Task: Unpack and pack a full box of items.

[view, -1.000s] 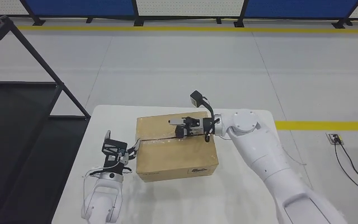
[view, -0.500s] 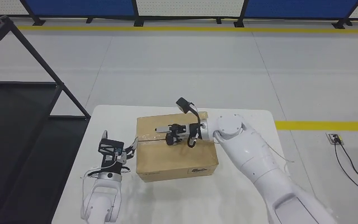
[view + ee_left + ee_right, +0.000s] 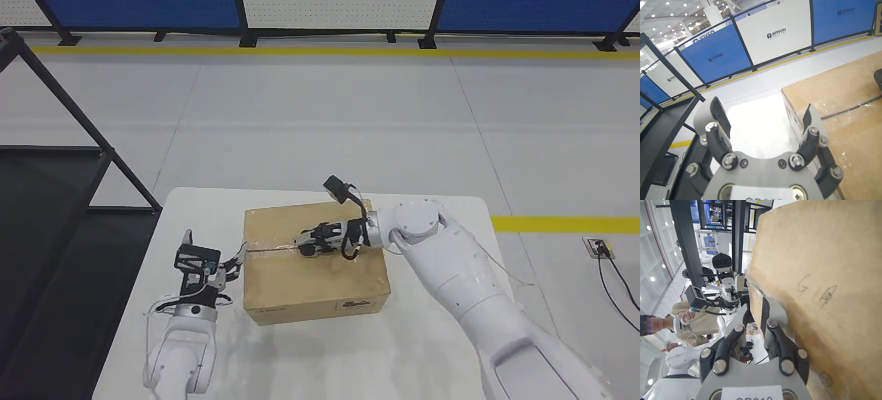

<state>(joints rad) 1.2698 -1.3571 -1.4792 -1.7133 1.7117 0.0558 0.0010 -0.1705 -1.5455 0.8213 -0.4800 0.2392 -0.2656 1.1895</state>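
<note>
Parking both arms at the box [image 3: 315, 280], status:

- Box sits closed around the middle of the white table [image 3: 200, 215], long side across my front. Flaps are down. A dark seam [image 3: 848, 109] runs along the lid, with glossy clear tape [image 3: 831, 106] over and around it. The tape wraps down over the end on my left side.
- My right gripper [image 3: 305, 243] is low over the lid, right at the seam, roughly mid-length. Its fingers [image 3: 765, 311] show a narrow gap with nothing visible between them. One finger lies close along the cardboard; I can't confirm contact from the wrist view. Pen scribbles [image 3: 815, 292] are on the cardboard next to it.
- My left gripper [image 3: 228, 266] is at the box's left end, up by the top edge where the seam finishes. It's spread wide and holding nothing. One fingertip [image 3: 807, 113] is just beside the taped end edge; whether it touches, I can't tell. The other fingertip is out over bare table.
- The two grippers are well apart, with the left half of the lid between them.
- Surroundings: black rack [image 3: 60, 200] off the table's left side, yellow floor line [image 3: 560, 224] to the right.
</note>
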